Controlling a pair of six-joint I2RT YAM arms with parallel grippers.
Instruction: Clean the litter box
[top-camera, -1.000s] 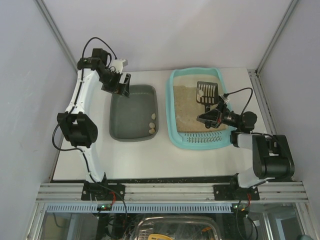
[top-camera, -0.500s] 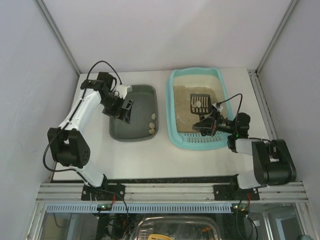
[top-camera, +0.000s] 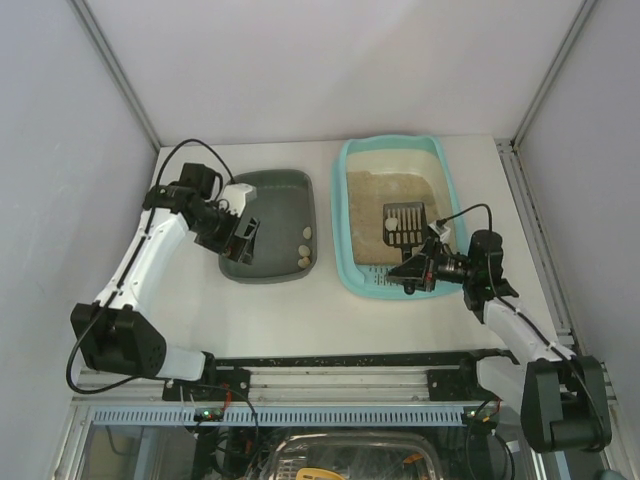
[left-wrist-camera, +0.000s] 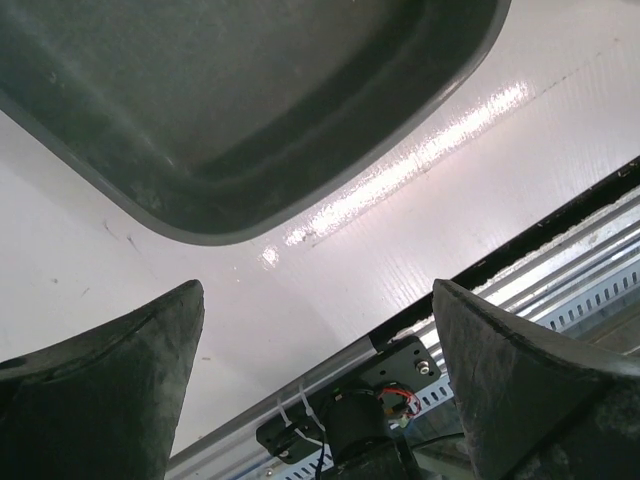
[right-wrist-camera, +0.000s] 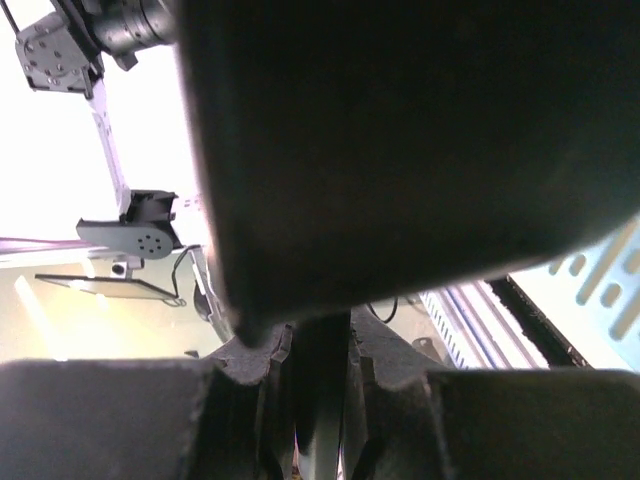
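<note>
The light-turquoise litter box (top-camera: 342, 215) with beige litter sits right of centre. Its slotted end shows in the right wrist view (right-wrist-camera: 600, 280). My right gripper (top-camera: 408, 268) is shut on the handle of a black slotted scoop (top-camera: 404, 224), held over the near half of the box with a pale clump (top-camera: 393, 222) on it. In the right wrist view the scoop's dark underside (right-wrist-camera: 400, 140) fills the top, and its handle sits between my fingers (right-wrist-camera: 240, 400). My left gripper (top-camera: 245, 240) is open and empty above the near left part of the dark grey tray (top-camera: 268, 190).
The grey tray holds a few pale clumps (top-camera: 305, 240) at its near right corner. In the left wrist view its near rim (left-wrist-camera: 250, 215) lies above the white table, with the metal front rail (left-wrist-camera: 560, 290) beyond. White walls stand behind and at both sides.
My right gripper has drawn the scoop toward the near end of the litter box. My left gripper has swung from the tray's far left corner toward its near left part.
</note>
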